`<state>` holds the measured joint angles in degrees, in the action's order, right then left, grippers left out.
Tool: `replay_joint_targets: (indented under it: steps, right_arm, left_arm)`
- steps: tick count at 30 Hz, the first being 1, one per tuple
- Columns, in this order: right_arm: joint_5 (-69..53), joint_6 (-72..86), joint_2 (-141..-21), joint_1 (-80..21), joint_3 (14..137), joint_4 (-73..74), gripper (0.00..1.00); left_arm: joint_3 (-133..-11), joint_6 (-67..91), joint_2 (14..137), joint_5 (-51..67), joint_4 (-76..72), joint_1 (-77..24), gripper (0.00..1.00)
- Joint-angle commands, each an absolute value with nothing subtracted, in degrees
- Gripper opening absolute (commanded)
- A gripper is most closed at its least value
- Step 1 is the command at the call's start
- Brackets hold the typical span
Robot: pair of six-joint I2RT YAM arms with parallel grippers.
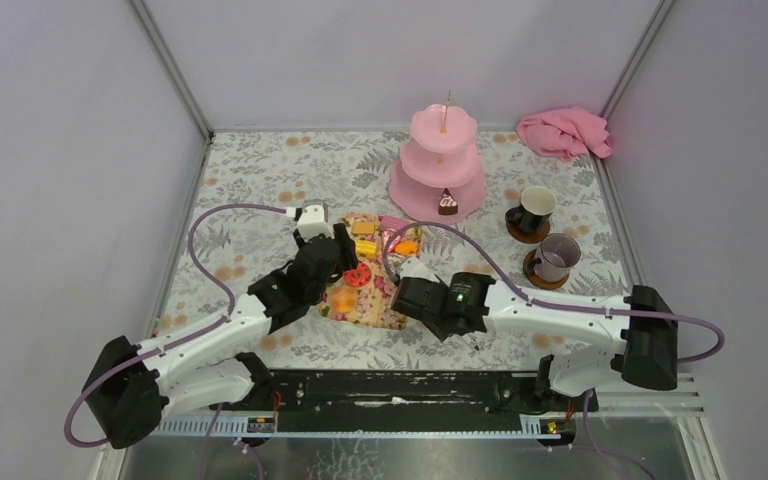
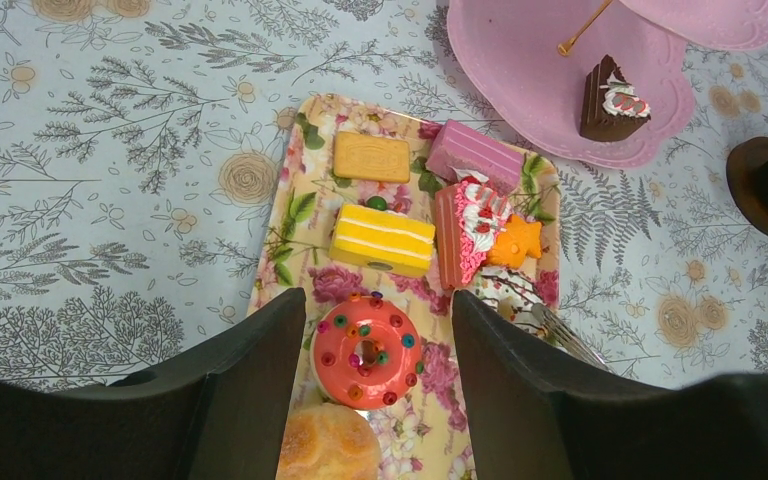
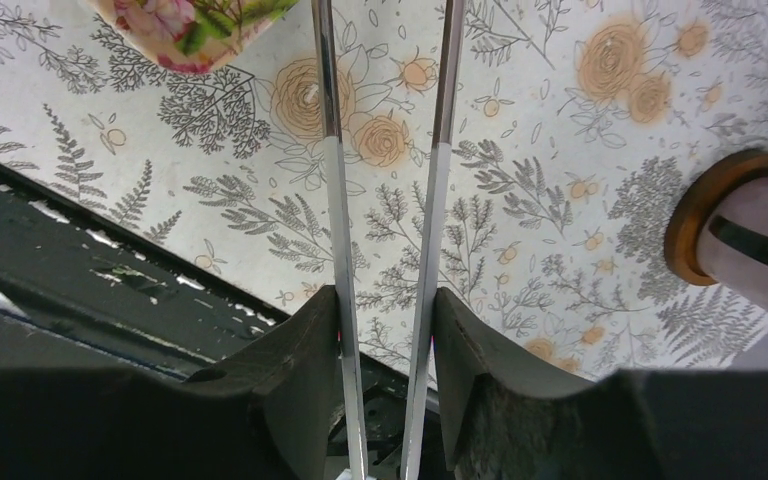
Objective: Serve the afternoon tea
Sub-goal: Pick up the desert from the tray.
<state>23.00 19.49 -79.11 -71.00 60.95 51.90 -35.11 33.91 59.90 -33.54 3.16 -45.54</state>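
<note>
Toy cakes lie on the floral tray point(image 2: 300, 215): a red sprinkled donut point(image 2: 367, 350), a sugared bun point(image 2: 328, 445), a yellow slice point(image 2: 382, 240), a biscuit point(image 2: 371, 157) and pink pieces point(image 2: 472, 153). My left gripper point(image 2: 376, 295) hangs open above the donut, one finger on each side with a gap to both. My right gripper point(image 3: 385, 310) is shut on metal tongs point(image 3: 332, 150), whose toothed tip point(image 2: 560, 335) reaches over a white-iced cake on the tray's right edge. A chocolate cake point(image 2: 610, 100) sits on the bottom tier of the pink stand point(image 1: 440, 165). The black mug point(image 1: 531, 212) and grey mug point(image 1: 554, 258) stand on coasters.
A pink cloth point(image 1: 563, 132) lies in the back right corner. The two mugs on wooden coasters stand right of the tray, close to the right arm. The black rail of the arm bases point(image 3: 80, 290) runs along the near edge of the table.
</note>
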Motion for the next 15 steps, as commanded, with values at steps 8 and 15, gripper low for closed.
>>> replay_joint_targets:
  steps: [8, 15]
  right_arm:
    - [36.68, 18.03, -87.56, -76.54, 66.76, 55.68, 0.43]
    - [40.89, 18.07, -93.4, -79.06, 68.25, 57.85, 0.45]
  left_arm:
    - [-34.42, 33.49, 60.35, -34.48, -1.74, -44.76, 0.64]
    - [-33.72, 33.4, 59.72, -34.22, -2.1, -44.16, 0.64]
